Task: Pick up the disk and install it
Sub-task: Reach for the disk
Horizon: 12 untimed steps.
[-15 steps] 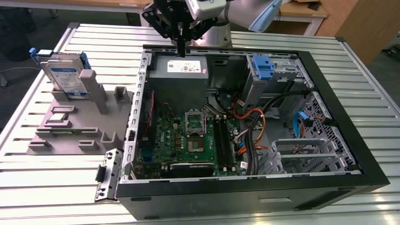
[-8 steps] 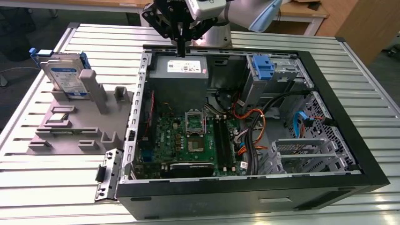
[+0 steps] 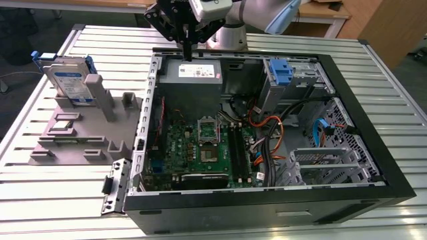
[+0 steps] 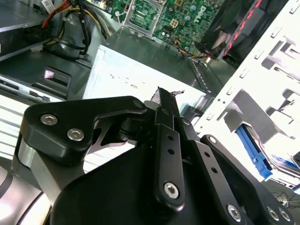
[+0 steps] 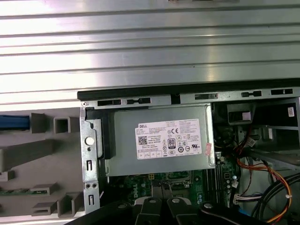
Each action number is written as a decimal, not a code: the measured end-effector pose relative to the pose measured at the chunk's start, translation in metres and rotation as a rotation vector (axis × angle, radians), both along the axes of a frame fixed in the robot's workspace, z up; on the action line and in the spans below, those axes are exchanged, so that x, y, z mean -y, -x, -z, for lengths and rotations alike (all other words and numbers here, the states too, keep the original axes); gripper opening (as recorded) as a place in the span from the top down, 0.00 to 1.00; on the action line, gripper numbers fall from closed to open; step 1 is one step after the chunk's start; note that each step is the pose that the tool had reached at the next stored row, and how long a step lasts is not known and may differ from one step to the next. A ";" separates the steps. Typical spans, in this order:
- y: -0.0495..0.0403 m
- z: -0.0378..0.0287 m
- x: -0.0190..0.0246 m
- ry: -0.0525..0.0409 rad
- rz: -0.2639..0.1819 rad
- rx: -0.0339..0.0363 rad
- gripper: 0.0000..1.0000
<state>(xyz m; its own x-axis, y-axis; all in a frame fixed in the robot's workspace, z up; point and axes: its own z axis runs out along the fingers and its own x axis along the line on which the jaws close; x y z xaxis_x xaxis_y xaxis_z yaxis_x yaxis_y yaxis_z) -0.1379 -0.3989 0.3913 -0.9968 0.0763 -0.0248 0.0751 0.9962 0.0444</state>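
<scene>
Find the disk (image 3: 70, 82) upright in the grey rack (image 3: 73, 145), at ten o'clock from the open computer case (image 3: 267, 210), untouched. Farther right, find the gripper (image 3: 189, 55) over the power supply (image 3: 193, 72) at the case's eleven o'clock, pincer together and empty. Judging by this: neither picked up nor installed yet.

Bright light, glare on metal table (image 5: 150, 56)

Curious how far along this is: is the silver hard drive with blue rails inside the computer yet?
Out. The silver rectangular hard drive with blue rails stands upright in the grey holder, outside the black computer case.
</scene>
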 end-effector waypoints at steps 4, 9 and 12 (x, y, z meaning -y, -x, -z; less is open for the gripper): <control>0.0076 0.0006 0.0000 0.0000 0.000 0.0001 0.89; 0.0199 0.0011 0.0000 0.0000 0.000 0.0009 0.89; 0.0240 0.0012 0.0000 0.0000 0.000 0.0012 0.89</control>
